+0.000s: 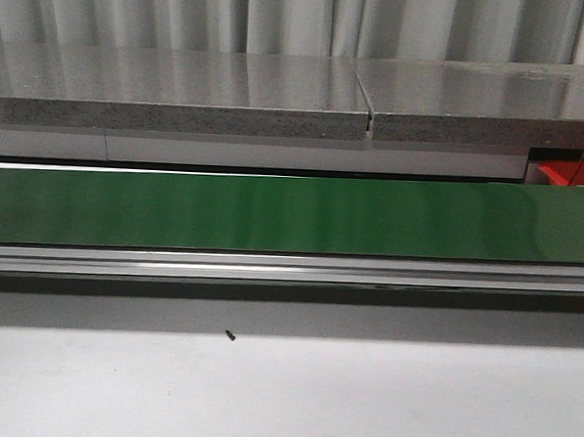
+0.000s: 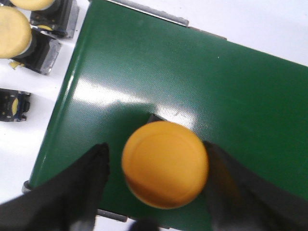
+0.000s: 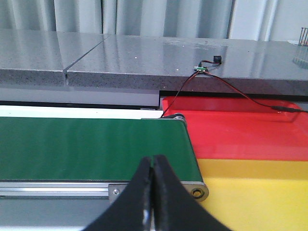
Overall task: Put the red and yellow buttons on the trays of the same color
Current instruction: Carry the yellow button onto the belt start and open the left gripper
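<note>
Left wrist view first: the left claw point(image 2: 161, 180) hangs tilted over the green conveyor belt point(image 2: 202, 82), fingers spread wide, and the yellow domed push-button point(image 2: 165, 164) sits right between them. One black finger point(image 2: 77, 190) stands just off one side of the cap, the other just off the opposite side; whether either is touching yet is hard to call, but neither looks closed on it. The cap faces up at the camera, so the button stands upright with its long axis running down toward the belt, and the body is hidden beneath the dome. A straight close on the cap looks like what the grasp needs. This arm is clearly the nearer one.

Beyond the belt's edge, on the white bench point(image 2: 29, 139), more yellow-capped buttons with black block bodies point(image 2: 17, 29) wait in a cluster, well apart from the claw.

Over to the right wrist view: the right claw point(image 3: 153, 192) is pressed closed, fingers together, holding nothing, hovering near the belt's end. Just past it lies the yellow plastic tray point(image 3: 260, 192), then the red plastic tray point(image 3: 240, 132) behind it. What shows of both trays holds no button, only a thin wire trailing over the red one.

No red button shows anywhere.
</note>
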Controlling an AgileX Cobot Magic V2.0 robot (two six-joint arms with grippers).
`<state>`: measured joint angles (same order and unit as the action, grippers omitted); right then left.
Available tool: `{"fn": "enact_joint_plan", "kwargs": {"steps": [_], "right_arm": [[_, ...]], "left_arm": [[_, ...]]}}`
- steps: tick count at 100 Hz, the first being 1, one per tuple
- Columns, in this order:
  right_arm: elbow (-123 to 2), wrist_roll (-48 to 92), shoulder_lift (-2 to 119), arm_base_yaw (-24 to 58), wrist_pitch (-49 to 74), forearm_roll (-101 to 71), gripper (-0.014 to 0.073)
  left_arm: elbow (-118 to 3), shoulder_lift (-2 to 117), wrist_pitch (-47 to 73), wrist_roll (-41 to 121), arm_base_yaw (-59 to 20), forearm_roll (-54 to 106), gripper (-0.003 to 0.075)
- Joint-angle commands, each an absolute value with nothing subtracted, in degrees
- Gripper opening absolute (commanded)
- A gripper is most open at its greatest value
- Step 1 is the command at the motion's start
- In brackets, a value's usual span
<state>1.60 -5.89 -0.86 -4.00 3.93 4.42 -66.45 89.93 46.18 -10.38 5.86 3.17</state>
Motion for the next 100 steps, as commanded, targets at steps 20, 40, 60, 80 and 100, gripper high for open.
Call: {"fn": "enact_joint_plan", "kwargs": {"steps": [20, 40, 60, 80, 100], "right_arm": [[0.7, -5.5, -1.7, -4.0, -0.6, 4.3, -0.0066], [0.7, -5.5, -1.7, -4.0, -0.6, 4.3, -0.0066], [0.7, -5.5, -1.7, -4.0, -0.6, 4.3, -0.0066], [0.7, -5.5, -1.7, -4.0, -0.6, 4.3, -0.0066], [0.7, -5.5, -1.7, -4.0, -0.6, 4.3, -0.0066]], "left_arm": [[-68.6, 83.6, 43.2, -3.8, 5.3, 14.6, 0.0584], [-68.6, 78.5, 43.2, -4.0, 6.3, 11.7, 0.0584], [-68.4, 75.4, 47.3, -4.2, 13.0, 9.1, 0.0584], [-68.3, 75.0, 50.9, -4.2, 21.7, 4.9, 0.0584], [-66.4, 76.2, 50.6, -3.9, 29.6, 4.4, 0.0584]]}}
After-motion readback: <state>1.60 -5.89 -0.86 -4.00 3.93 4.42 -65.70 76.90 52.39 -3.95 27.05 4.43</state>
